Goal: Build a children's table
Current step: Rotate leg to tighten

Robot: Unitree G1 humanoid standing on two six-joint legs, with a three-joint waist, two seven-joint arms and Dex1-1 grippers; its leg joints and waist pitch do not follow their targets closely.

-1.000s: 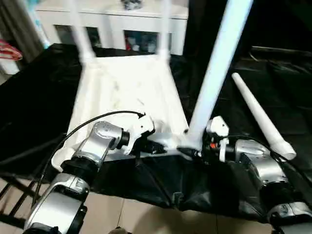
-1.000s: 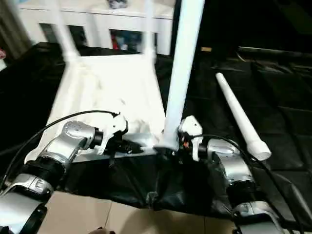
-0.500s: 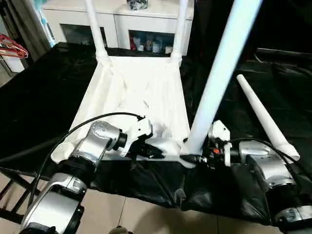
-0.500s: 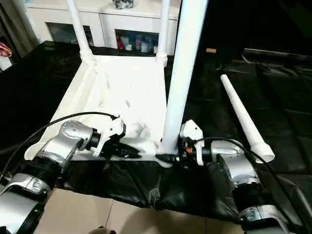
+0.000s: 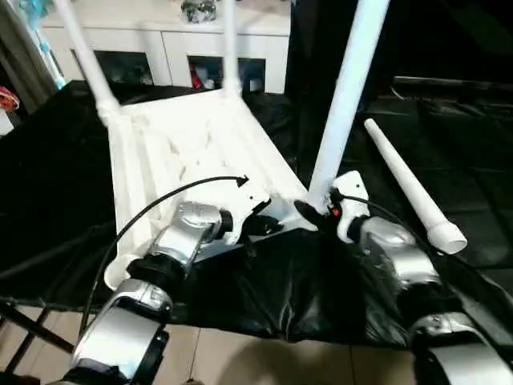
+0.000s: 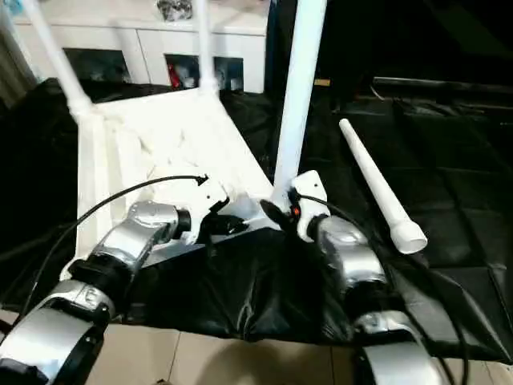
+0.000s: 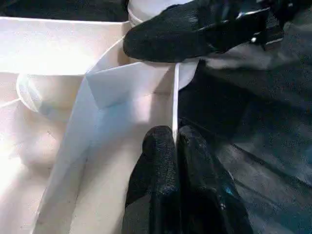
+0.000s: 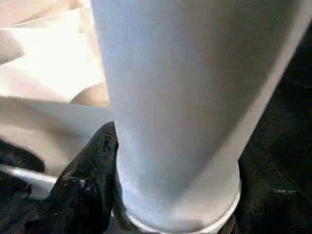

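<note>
White plastic fills our work: the children's table top (image 5: 184, 152) lies upside down on the black-covered work table (image 5: 64, 176). Our left gripper (image 7: 174, 141) is pinched shut on the top's thin rim (image 7: 175, 97). Our right gripper (image 5: 311, 210) clasps the base of an upright leg (image 5: 345, 88) between its fingers (image 8: 87, 185). A loose leg (image 5: 405, 180) lies beyond.

A home-like room: a white sideboard (image 5: 160, 44) with glass doors behind a black-covered work table (image 5: 48, 184).
</note>
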